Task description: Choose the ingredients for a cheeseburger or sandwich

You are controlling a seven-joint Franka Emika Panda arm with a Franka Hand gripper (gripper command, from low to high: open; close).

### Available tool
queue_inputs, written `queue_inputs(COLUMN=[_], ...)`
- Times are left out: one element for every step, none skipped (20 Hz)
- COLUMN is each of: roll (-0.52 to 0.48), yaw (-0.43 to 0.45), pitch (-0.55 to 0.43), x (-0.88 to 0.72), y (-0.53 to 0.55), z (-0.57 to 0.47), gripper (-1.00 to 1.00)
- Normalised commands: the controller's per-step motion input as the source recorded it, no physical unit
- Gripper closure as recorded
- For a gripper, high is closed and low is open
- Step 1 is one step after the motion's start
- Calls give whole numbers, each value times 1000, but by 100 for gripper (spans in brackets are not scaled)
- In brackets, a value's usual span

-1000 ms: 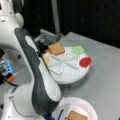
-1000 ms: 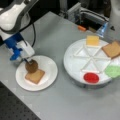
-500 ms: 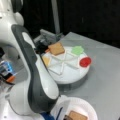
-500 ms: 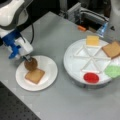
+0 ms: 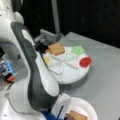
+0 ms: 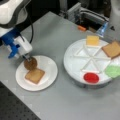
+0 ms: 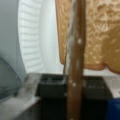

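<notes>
The brown patty hangs edge-on in the gripper, clamped between its fingers just above the paper plate, over the plate's rim on a front view's left; in the wrist view the patty shows as a brown upright band running down the middle, with the dark gripper body behind its lower part. On that plate lies one tan bread square, flat, just beside the patty and toward a front view's bottom; the wrist view shows the same bread lying on the white ribbed plate. The plate sits near the grey worktop's edge on a front view's left. Well apart from it, toward a front view's right, stands the white divided round tray, which holds the other ingredients around its rim: a yellow cheese square at its far side, a second tan bread square at its right edge, green lettuce below that, and a red disc at the near rim. In a front view the tray shows with bread, lettuce and red disc on it, and the white and grey arm fills the near left.
</notes>
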Motion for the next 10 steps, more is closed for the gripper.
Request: queue_inputs(roll=[-46, -47, -46, -36, -37, -36, -36, -39, -42, -50], yaw=[113, 109, 107, 107, 104, 102, 101, 99, 99, 99], pitch=[152, 151, 153, 148, 146, 149, 150, 148, 141, 134], x=[368, 373, 370, 370, 373, 368, 363, 368, 369, 373], y=[6, 7, 0, -10, -12, -20, -29, -40, -53, -67], z=[5, 5, 8, 8, 2, 0, -4, -18, -37, -62], gripper=[100, 100, 100, 100, 100, 100, 100, 100, 100, 100])
